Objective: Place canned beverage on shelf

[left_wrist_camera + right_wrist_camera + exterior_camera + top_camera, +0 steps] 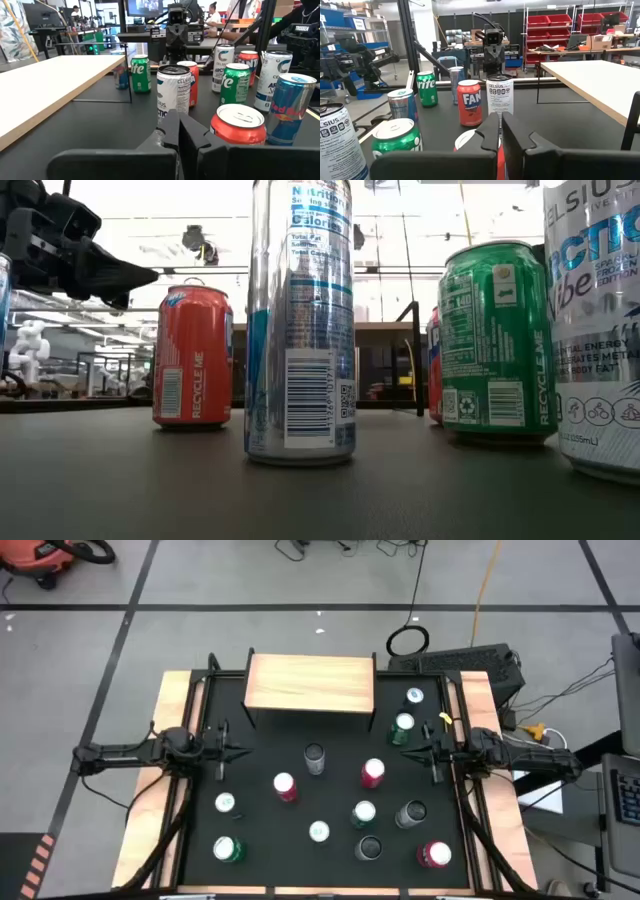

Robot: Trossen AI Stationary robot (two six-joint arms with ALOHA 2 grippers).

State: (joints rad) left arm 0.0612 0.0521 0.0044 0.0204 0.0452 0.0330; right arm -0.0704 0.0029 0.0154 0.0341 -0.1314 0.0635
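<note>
While both arms sit parked at the desk's side edges, the left end effector (243, 751) is pressed together and holds nothing, and the right end effector (404, 751) is the same, fingers closed and empty. Each points inward across the desk (262, 840) toward the other.

Outward from the left one: nearest cans are a white-topped can (225, 802) and a red can (284, 786), both a little way off toward the near side. A silver can (314, 758) stands near the middle, just in front of the shelf. Outward from the right one: a green can (403, 726) stands just beside its tip, a blue-topped can (414, 697) behind that, a red-pink can (373, 772) toward the centre. More cans are scattered across the near half, all upright as far as the top view shows; brands are hard to read from above.

The shelf (311, 683), a light-wood board on thin black legs, sits at the far middle of the desk, top bare, no can on it.

Progress: nothing done yet by the look of it. No can gripped, none lifted, none on the shelf. Left to do: pick a can, open, close on it, lift, carry to the shelf top, release upright. Silver can looks the shortest carry, probably.
</note>
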